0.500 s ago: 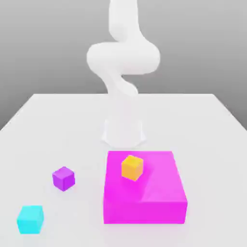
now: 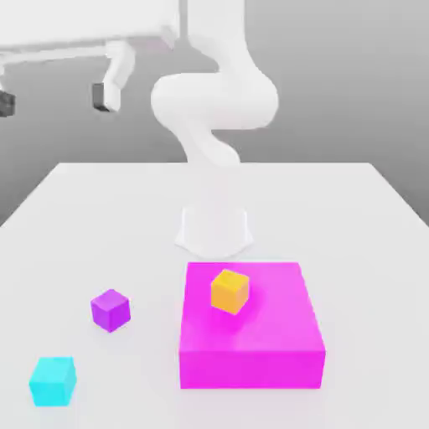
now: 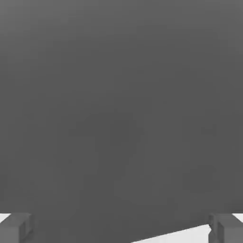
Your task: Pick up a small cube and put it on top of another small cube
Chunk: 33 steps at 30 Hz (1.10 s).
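A small orange cube (image 2: 230, 291) sits on the top face of a big magenta block (image 2: 276, 335). A small purple cube (image 2: 110, 309) and a small cyan cube (image 2: 53, 380) rest on the white table toward the exterior view's left. My gripper (image 2: 54, 99) hangs high above the table at the exterior view's upper left, far from all the cubes. It is open, with nothing between its dark fingertips (image 2: 103, 96). In the hand view the gripper (image 3: 121, 228) faces grey background, one fingertip (image 3: 15, 228) at each side.
The arm's white base (image 2: 214, 226) stands behind the magenta block. The white table (image 2: 352, 218) spreads wide around the cubes; its far edge runs behind the base.
The hand has swung into sight at the exterior view's upper left. The shadow on the magenta block's top is gone. The cubes have not moved.
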Tool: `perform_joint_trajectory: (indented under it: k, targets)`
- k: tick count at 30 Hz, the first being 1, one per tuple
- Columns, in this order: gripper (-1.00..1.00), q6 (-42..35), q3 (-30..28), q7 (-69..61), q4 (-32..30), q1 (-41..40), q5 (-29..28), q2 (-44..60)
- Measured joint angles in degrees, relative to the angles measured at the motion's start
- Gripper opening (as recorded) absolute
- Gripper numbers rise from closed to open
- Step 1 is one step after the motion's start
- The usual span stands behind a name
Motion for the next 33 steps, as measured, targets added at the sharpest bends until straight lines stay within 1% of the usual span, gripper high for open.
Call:
perform_joint_trajectory:
  k: [4,10,18,22,23,29,33]
  targets:
    - [0.00,1.3,-2.0,-2.0,1.7,-2.6,2.6,8.4]
    - [0.00,3.3,-3.1,-4.6,4.3,-6.7,5.9,21.0]
    - [0.00,6.2,-4.5,-6.9,7.7,-12.7,8.7,37.6]
    - [0.00,11.1,-2.3,-8.6,9.8,-15.3,11.2,45.9]
    - [-1.00,12.1,-1.8,-8.9,10.2,-15.7,11.6,47.2]
    - [-1.00,12.5,-1.5,-9.1,10.4,-15.9,11.9,47.9]
    - [-1.00,8.3,-3.6,-7.7,8.8,-14.3,9.8,42.2]
